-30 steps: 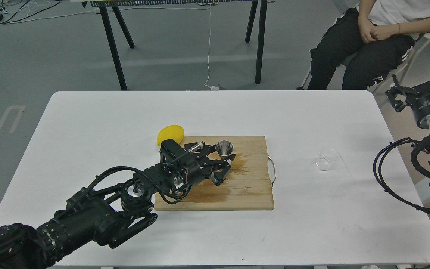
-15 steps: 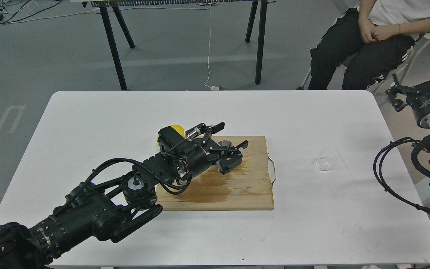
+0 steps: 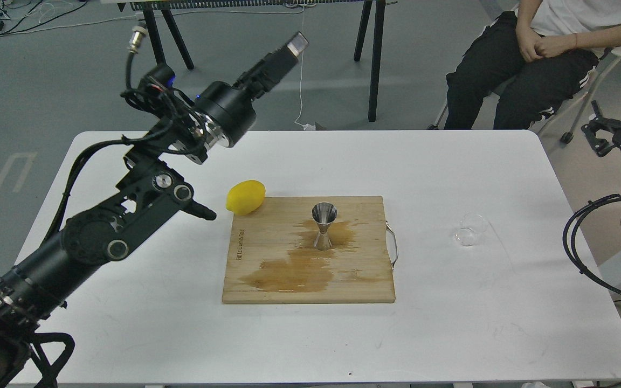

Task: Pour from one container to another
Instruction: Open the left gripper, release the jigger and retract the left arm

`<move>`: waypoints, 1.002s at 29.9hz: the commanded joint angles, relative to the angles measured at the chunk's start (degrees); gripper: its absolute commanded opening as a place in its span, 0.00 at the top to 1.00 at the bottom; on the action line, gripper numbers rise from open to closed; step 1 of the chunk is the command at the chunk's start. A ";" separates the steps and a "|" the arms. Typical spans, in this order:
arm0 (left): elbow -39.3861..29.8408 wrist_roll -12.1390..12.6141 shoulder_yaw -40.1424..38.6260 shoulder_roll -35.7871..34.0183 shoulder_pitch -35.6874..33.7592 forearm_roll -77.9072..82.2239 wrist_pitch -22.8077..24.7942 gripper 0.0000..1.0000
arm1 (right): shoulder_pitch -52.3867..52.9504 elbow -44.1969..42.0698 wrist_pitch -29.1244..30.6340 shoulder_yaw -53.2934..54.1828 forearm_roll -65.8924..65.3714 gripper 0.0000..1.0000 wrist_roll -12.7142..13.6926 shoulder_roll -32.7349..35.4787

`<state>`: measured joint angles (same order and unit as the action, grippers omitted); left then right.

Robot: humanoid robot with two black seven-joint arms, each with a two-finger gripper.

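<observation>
Cup (image 3: 471,229) sits on the bare counter (image 3: 450,334) to the right of the board (image 3: 353,280), apparently standing upright, its mouth facing up; being clear glass, its exact pose is hard to read. The jigger (image 3: 324,226) stands upright on the board's middle, ringed by a wet stain, with the lemon (image 3: 246,196) just off the board's far-left corner.

The right claw (image 3: 607,134) hangs off the counter's right edge, beyond the far-right corner, and is much the nearer to the cup, which lies toward the near left of it. Its fingers look spread, holding nothing. The left claw (image 3: 294,46) is raised high over the far-left of the counter, pointing away; it is seen edge-on, so whether its fingers are apart or together cannot be told.

Likely the right arm should fetch the cup.
</observation>
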<state>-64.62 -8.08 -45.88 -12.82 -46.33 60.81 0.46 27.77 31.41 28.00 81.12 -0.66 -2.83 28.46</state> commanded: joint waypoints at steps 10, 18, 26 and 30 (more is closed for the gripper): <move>9.33 -2.98 -12.11 -4.58 5.45 -59.47 12.97 0.01 | -16.50 19.62 0.00 0.79 18.23 0.01 5.82 0.02; 10.22 -7.04 -17.84 -3.79 13.98 -60.72 15.88 0.00 | -33.11 33.18 0.00 2.11 18.41 0.00 5.82 -2.26; 10.22 -7.39 -17.93 -4.40 16.27 -60.63 15.88 0.00 | -37.97 34.86 -5.31 -2.02 30.09 0.00 10.21 -3.85; 10.22 -7.39 -17.93 -5.89 16.27 -60.63 15.80 0.00 | -37.18 34.86 -11.02 -2.46 30.89 0.00 10.57 -5.69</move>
<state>-54.40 -15.47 -63.82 -17.71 -30.11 0.15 16.34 -9.94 66.24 21.07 78.99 29.56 7.32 24.18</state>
